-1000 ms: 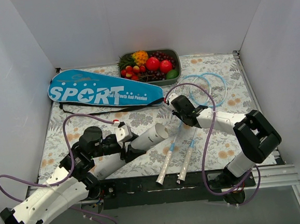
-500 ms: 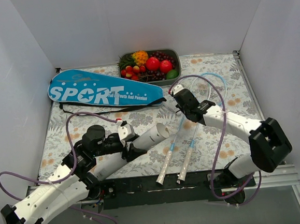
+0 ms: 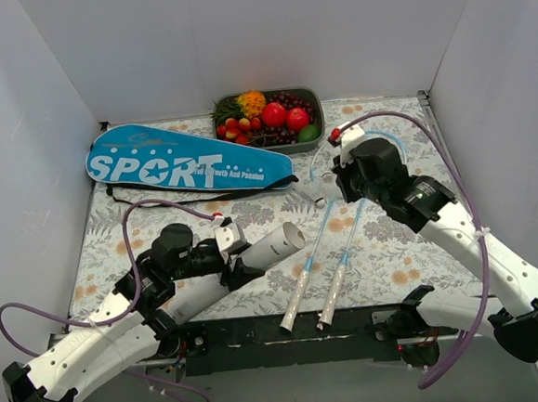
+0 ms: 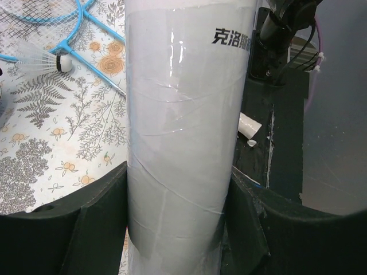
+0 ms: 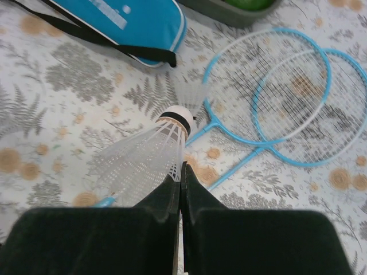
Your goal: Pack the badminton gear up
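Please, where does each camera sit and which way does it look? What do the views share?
Top external: fixed above and behind the arm bases, looking down on the flowered table; both arms show.
Left wrist: on the left arm, looking along the white cylindrical shuttlecock tube clamped between its black fingers.
Right wrist: on the right arm, looking down past its shut fingers, which pinch a white feathered shuttlecock.
Shared: the two light-blue rackets appear in all three views.

Long blue bag [image 3: 187,164] lettered SPORT lying flat at far left, two light-blue rackets [image 3: 297,295] side by side, white handles toward the near edge, white shuttlecock tube [image 3: 268,246] lying diagonally, clamped in the left gripper [image 4: 179,200], feathered shuttlecock [image 5: 146,154] pinched by the right gripper [image 5: 181,171]
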### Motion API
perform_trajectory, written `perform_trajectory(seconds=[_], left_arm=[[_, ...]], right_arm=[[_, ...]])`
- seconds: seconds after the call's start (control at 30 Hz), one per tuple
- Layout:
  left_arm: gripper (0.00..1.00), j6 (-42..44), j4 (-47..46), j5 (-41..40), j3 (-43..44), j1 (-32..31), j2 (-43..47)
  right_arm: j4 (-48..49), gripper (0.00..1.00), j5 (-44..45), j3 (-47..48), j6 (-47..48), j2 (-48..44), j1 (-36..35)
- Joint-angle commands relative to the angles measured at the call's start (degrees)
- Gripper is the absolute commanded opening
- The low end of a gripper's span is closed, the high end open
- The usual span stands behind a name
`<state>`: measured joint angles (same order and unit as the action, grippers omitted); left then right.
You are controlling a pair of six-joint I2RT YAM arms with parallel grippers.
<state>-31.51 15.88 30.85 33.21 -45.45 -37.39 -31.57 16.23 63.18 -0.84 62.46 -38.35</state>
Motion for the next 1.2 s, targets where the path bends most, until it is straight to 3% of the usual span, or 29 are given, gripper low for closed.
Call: perform_trajectory(seconds=[0.0, 0.3, 0.63, 0.8, 1.17], left_arm=[[0.15, 1.0, -1.2, -0.2, 0.1, -0.6, 0.6], [0.15, 1.3, -0.9, -0.1, 0.5, -0.6, 1.0], [0.16, 0.8, 0.1, 3.1, 1.5, -0.6, 2.9], [0.16, 0.9, 0.0, 4.0, 1.9, -0.6, 2.8], [0.16, 1.1, 0.1, 3.5, 1.7, -0.6, 4.1]], right_arm=[[-2.9, 0.01, -19.2, 7.7, -2.7, -2.6, 0.9], [-12.1, 0.01, -38.6, 18.6, -5.3, -1.5, 1.1], [-22.6, 0.01, -51.6, 22.4, -5.6, -2.2, 1.1], [-23.4, 0.01, -59.4, 21.3, -5.6, -3.1, 1.1], [-22.2, 0.01, -60.1, 16.0, -6.0, -2.0, 0.0]])
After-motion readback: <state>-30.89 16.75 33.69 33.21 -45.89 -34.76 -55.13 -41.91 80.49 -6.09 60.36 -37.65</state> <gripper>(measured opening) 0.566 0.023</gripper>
